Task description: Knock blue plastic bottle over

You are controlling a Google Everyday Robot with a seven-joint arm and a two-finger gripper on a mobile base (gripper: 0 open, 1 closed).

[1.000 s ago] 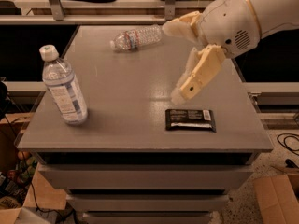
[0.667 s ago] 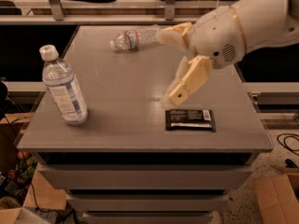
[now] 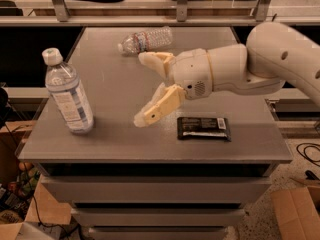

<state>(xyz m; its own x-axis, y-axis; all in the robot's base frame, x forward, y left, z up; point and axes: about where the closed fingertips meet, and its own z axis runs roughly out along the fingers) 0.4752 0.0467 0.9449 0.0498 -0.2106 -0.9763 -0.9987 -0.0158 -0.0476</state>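
The blue plastic bottle (image 3: 67, 93) stands upright at the front left of the grey table (image 3: 110, 139), clear with a white cap and a pale label. My gripper (image 3: 141, 89) is over the middle of the table, to the right of the bottle and well apart from it. Its two cream fingers are spread wide and point left, one finger (image 3: 156, 105) toward the front, the other toward the back, both well above the table top. It holds nothing.
A smaller ridged clear bottle (image 3: 146, 39) lies on its side at the back of the table. A black snack packet (image 3: 203, 128) lies flat at the front right, just under my arm (image 3: 260, 59). Metal rails run behind the table.
My arm has swung left and lower across the table, bringing the open gripper closer to the upright bottle. The bottles and the packet have not moved.
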